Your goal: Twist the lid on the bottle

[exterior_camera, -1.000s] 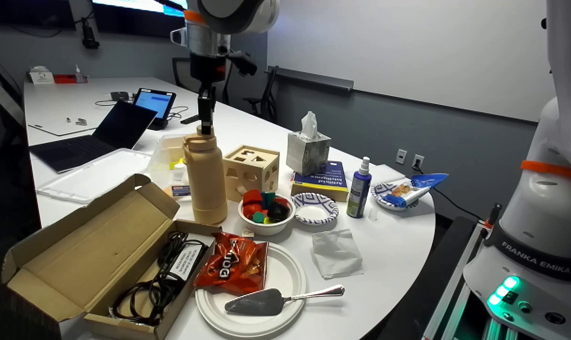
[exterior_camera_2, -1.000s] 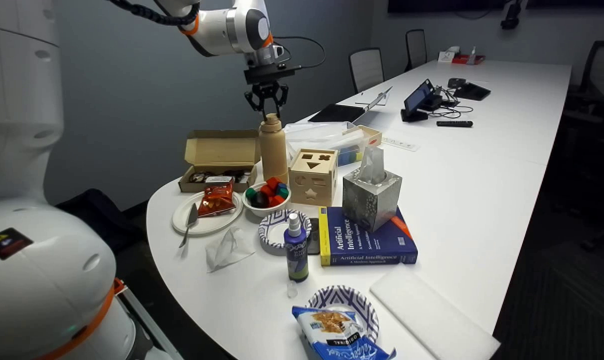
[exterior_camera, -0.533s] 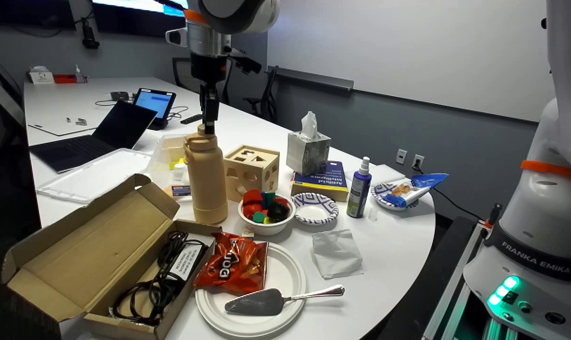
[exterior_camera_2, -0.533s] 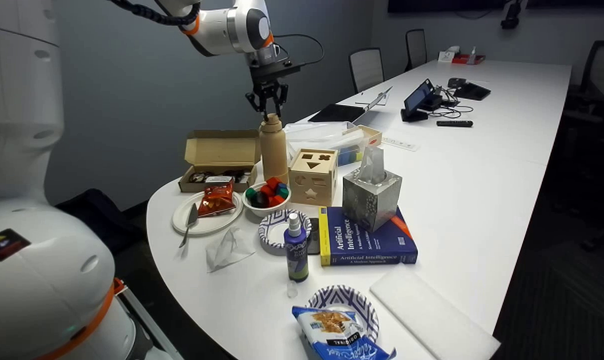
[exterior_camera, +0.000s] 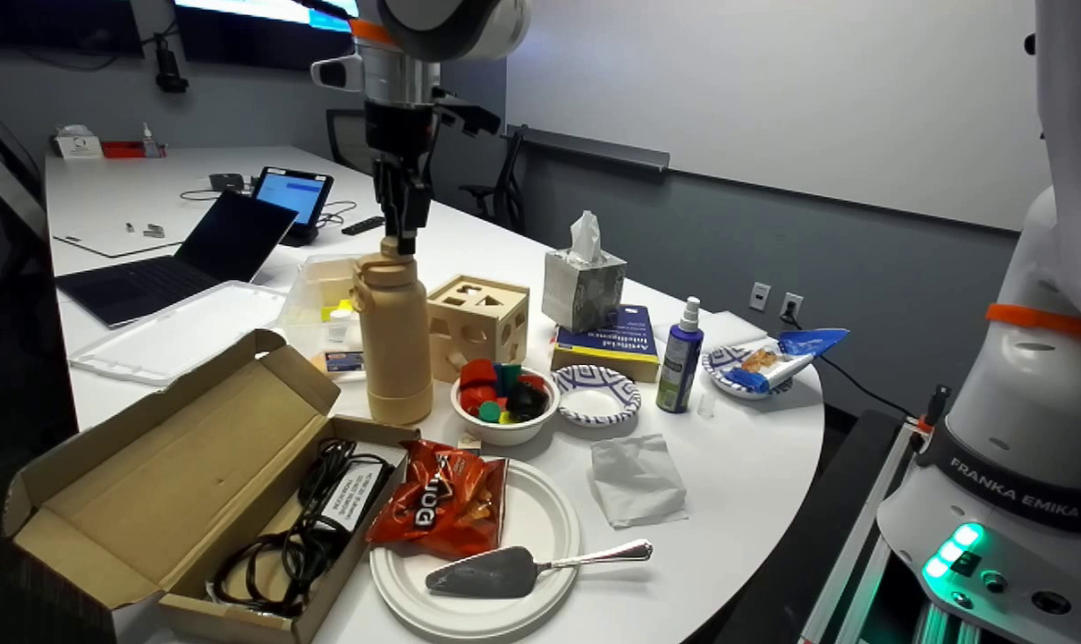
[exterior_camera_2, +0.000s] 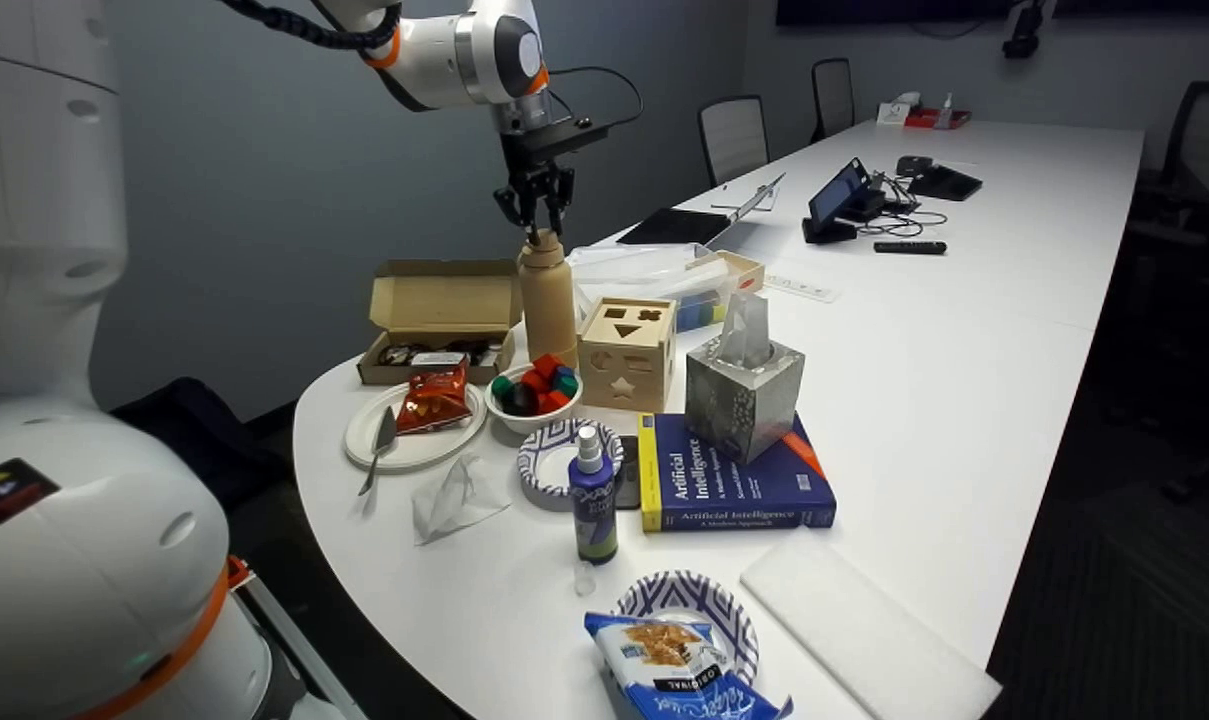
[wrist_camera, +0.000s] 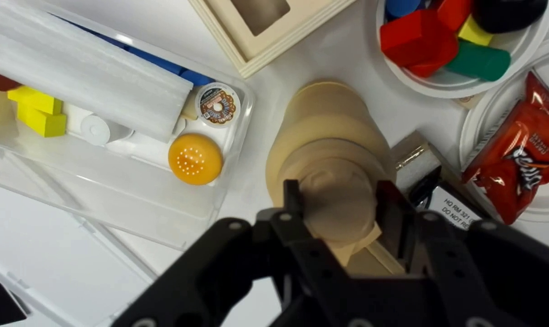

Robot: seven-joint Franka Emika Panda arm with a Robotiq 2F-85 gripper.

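The tall beige bottle (exterior_camera: 397,349) stands on the table, and it also shows in an exterior view (exterior_camera_2: 548,310) and from above in the wrist view (wrist_camera: 326,109). Its round tan lid (wrist_camera: 340,206) is on top of the neck. My gripper (wrist_camera: 337,193) points down over the bottle, with one black finger on each side of the lid. The fingers appear pressed against the lid's sides. In both exterior views the gripper's fingertips (exterior_camera: 402,243) (exterior_camera_2: 546,232) are at the lid and partly hide it.
A wooden shape box (exterior_camera: 477,326) and a white bowl (exterior_camera: 504,436) of coloured blocks stand close beside the bottle. An open cardboard box (exterior_camera: 147,465) with cables lies in front of it. A clear bin (wrist_camera: 165,209) is on another side. A spray bottle (exterior_camera: 679,358) stands farther off.
My gripper and wrist have turned about the upright axis, step by step, at the lid. The gripper and the bottle's upper part have shifted slightly right in an exterior view.
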